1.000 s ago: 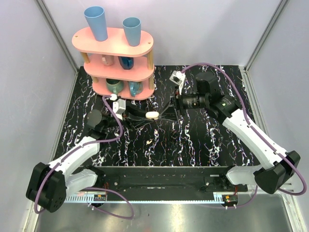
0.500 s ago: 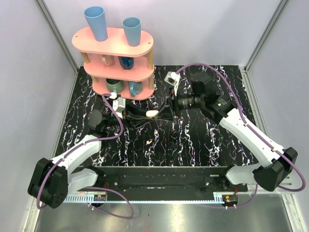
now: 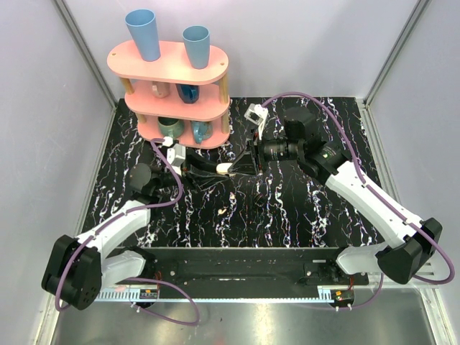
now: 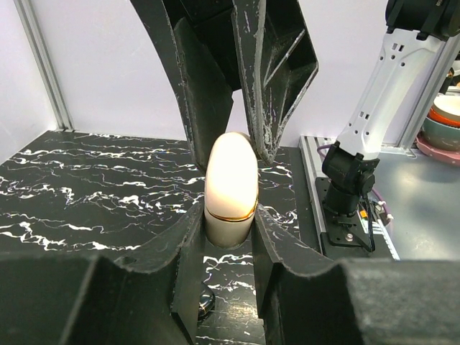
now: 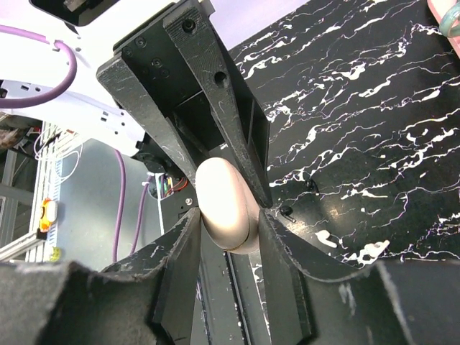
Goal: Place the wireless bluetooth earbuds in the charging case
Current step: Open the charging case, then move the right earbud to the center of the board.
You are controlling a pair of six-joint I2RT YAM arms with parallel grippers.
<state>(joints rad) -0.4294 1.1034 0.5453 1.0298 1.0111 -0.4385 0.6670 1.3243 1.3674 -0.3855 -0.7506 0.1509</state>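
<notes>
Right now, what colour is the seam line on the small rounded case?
Gold, on the cream-white plastic case; clearest in the left wrist view.

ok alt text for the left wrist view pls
A cream-white charging case stands clamped in the left pincer, while the right pincer reaches in from the top of the frame, its dark fingers straddling the case's upper end. Behind lies the black marbled table.

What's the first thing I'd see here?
In the middle, the left claw and the right claw grip one small cream-white charging case from opposite ends. At the back left stands a pink shelf with two tall blue cups on top.
</notes>
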